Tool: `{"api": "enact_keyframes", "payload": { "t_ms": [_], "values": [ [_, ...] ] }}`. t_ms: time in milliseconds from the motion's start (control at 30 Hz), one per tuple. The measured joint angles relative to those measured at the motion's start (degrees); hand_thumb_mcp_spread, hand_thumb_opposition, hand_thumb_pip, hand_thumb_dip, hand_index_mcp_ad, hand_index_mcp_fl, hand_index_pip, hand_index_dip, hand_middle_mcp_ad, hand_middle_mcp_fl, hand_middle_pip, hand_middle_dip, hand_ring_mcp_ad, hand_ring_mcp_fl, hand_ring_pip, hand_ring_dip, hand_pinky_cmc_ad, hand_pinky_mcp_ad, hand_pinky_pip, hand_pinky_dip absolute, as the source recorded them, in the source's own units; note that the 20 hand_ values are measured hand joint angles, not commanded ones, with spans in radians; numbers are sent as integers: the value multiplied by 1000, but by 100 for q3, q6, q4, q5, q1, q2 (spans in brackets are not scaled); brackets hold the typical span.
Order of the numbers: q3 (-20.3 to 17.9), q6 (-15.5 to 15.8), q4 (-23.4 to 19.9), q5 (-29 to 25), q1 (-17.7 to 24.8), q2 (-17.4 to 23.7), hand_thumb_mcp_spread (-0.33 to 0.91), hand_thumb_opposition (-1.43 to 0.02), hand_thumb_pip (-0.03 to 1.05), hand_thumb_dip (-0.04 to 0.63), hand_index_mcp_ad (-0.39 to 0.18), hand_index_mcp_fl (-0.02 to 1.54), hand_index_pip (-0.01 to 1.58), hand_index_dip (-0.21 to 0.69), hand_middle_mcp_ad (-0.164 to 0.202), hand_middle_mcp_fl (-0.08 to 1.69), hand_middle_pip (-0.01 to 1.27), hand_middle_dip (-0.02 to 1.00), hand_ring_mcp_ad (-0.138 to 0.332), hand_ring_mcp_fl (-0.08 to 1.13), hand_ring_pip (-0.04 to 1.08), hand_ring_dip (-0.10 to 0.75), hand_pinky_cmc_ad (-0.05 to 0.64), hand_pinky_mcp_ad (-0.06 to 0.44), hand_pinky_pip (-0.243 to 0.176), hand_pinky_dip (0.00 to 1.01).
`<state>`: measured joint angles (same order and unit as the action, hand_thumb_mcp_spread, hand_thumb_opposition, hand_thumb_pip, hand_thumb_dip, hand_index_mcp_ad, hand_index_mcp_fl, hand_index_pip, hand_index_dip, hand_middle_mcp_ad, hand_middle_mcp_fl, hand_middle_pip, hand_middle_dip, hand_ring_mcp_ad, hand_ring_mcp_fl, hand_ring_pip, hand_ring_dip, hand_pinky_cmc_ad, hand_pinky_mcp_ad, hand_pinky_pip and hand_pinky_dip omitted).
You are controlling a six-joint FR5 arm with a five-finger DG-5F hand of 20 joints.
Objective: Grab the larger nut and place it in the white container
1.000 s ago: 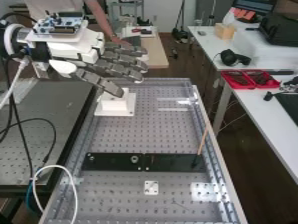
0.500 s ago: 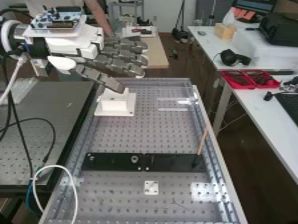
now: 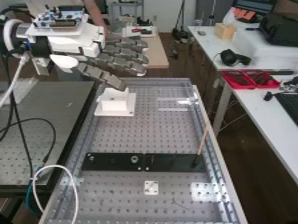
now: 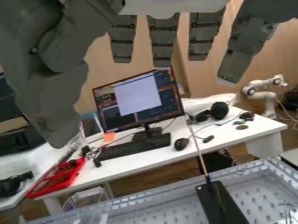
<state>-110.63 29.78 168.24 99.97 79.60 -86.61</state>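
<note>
The hand is at the upper left of the high view, its fingers straight and slightly spread, with the thumb slanting down to just above the white container. In the wrist view the hand hangs in with straight, separated fingers and nothing between them and the thumb. The container stands on its flat base beyond the bar, its inside hidden. On the black bar are the smaller nut and the bearing, well apart from the hand.
A thin wooden stick rises from the bar's right part. A small white plate lies on the near bench. A white cable loops at the left edge. Red trays sit on the side table.
The hand has risen a little in the high view, its thumb tip now slightly higher over the container. The fingers stay straight, and the parts on the bar have not moved.
</note>
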Motion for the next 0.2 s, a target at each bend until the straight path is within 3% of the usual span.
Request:
{"api": "enact_keyframes", "payload": {
  "t_ms": [200],
  "values": [
    [-32, 41, -10, -113, 74, 33, 197, -810, 653, 202, -141, 51, 173, -28, 75, 5, 129, 234, 178, -2, 59, 103, 403, 309, -140, 632]
  ]
}}
